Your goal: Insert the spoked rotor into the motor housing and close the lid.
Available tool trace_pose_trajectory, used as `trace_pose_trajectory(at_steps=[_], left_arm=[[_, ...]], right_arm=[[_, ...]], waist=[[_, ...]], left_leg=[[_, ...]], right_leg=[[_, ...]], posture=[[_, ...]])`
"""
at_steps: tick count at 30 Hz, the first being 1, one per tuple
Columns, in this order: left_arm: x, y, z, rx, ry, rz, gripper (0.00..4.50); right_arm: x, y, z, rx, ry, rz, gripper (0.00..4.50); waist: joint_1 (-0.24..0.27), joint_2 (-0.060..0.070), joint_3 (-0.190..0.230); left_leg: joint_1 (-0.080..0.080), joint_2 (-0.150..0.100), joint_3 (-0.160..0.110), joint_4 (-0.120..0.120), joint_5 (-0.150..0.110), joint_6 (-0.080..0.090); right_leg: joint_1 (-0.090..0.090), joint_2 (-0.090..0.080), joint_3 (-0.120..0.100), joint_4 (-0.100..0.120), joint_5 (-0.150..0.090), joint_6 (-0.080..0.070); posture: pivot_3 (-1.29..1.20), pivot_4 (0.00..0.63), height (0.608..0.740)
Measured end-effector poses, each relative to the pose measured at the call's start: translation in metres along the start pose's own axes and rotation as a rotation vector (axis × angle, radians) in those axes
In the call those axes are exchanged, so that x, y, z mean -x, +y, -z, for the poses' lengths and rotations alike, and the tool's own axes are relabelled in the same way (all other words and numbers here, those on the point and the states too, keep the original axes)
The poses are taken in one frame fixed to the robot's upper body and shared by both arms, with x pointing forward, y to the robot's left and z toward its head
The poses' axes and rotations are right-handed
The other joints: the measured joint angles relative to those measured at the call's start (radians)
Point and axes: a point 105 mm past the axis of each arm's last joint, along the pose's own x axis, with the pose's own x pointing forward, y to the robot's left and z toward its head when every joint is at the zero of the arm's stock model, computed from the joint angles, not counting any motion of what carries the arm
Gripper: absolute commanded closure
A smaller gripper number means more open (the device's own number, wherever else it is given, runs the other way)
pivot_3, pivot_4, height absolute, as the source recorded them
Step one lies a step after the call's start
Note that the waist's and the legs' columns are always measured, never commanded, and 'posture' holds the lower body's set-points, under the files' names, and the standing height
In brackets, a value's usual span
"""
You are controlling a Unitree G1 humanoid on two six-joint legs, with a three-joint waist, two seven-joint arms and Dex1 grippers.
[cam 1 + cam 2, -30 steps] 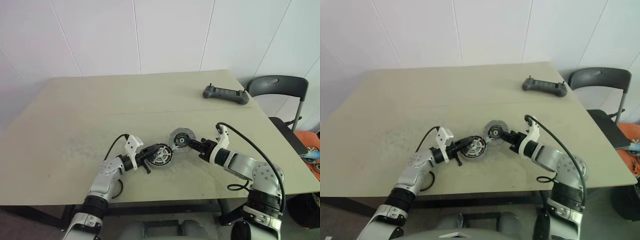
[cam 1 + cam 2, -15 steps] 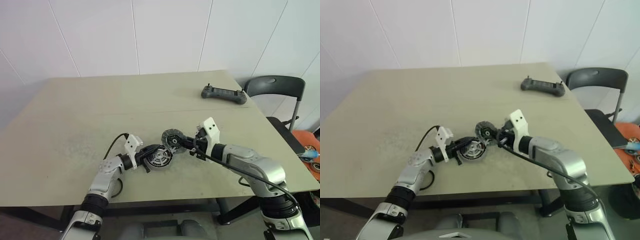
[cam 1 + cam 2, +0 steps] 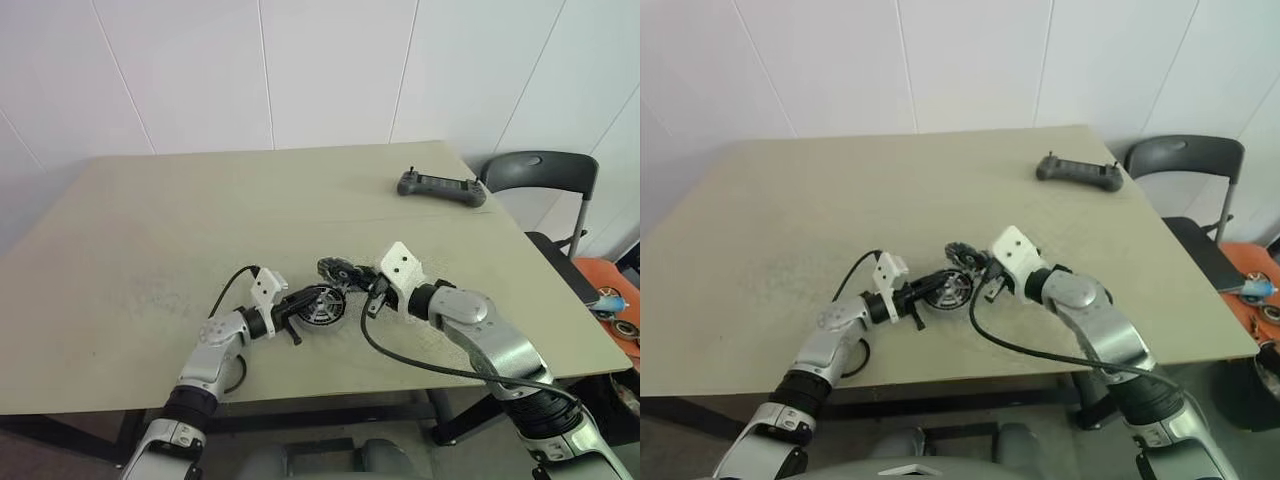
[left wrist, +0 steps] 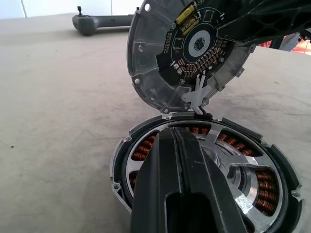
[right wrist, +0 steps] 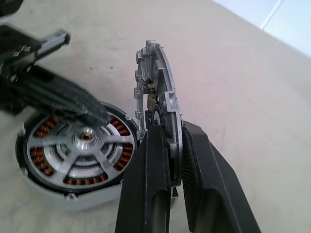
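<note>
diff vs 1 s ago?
The right gripper has rolled over and shifted left, tipping the lid it grips from facing up to standing on edge at the motor housing's rim. Nothing taken or released. Unchanged: left gripper shut on the housing with the spoked rotor inside, controller at the table's far right.

The bench (image 3: 200,200) is a dull olive-beige, faintly scuffed. The motor housing (image 5: 29,191) has a gray metal shell, a dark ring and copper-orange windings showing between the silver spokes of the spoked rotor (image 5: 80,148) with its pale centre hub. The lid (image 4: 165,53) is silver-gray with a black circuit face, copper-coloured contacts and a yellow patch. Both tools are black, and so is the controller (image 3: 441,187) far off.
</note>
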Motion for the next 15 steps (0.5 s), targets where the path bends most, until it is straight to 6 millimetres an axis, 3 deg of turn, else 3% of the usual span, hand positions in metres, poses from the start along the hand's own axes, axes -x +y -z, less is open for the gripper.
trace_pose_trajectory(at_steps=[4, 9, 12, 15], left_arm=[[0.018, 0.034, -0.005, 0.006, -0.008, -0.14, 4.5], [0.034, 0.073, -0.044, -0.031, -0.1, -0.252, 4.5], [0.039, 0.083, -0.054, -0.052, -0.11, -0.277, 4.5], [0.044, 0.089, -0.042, -0.022, -0.069, -0.294, 4.5]], right_arm=[[0.002, -0.008, 0.01, 0.069, 0.042, 0.027, 4.46], [0.003, -0.012, 0.018, 0.088, 0.079, 0.036, 4.46], [0.003, -0.011, 0.017, 0.09, 0.073, 0.02, 3.58], [0.007, -0.013, 0.021, 0.043, 0.079, 0.015, 2.6]], waist=[[0.006, -0.001, 0.001], [0.029, -0.006, 0.003], [0.028, -0.006, 0.003], [0.027, -0.007, 0.003]], left_leg=[[-0.001, -0.002, 0.0, -0.001, 0.002, 0.003], [-0.006, -0.007, 0.0, -0.008, 0.002, 0.004], [-0.003, -0.007, 0.001, -0.014, 0.002, 0.004], [-0.002, -0.006, 0.0, -0.014, 0.002, 0.004]], right_leg=[[-0.001, 0.0, -0.001, 0.002, 0.005, 0.001], [-0.004, 0.001, -0.001, 0.001, 0.015, -0.003], [-0.004, 0.001, -0.001, 0.0, 0.016, -0.002], [-0.003, 0.003, -0.001, 0.001, 0.015, -0.003]], posture=[[0.0, 0.0, 0.74], [0.0, 0.0, 0.74], [0.0, 0.0, 0.74], [0.0, 0.0, 0.74]])
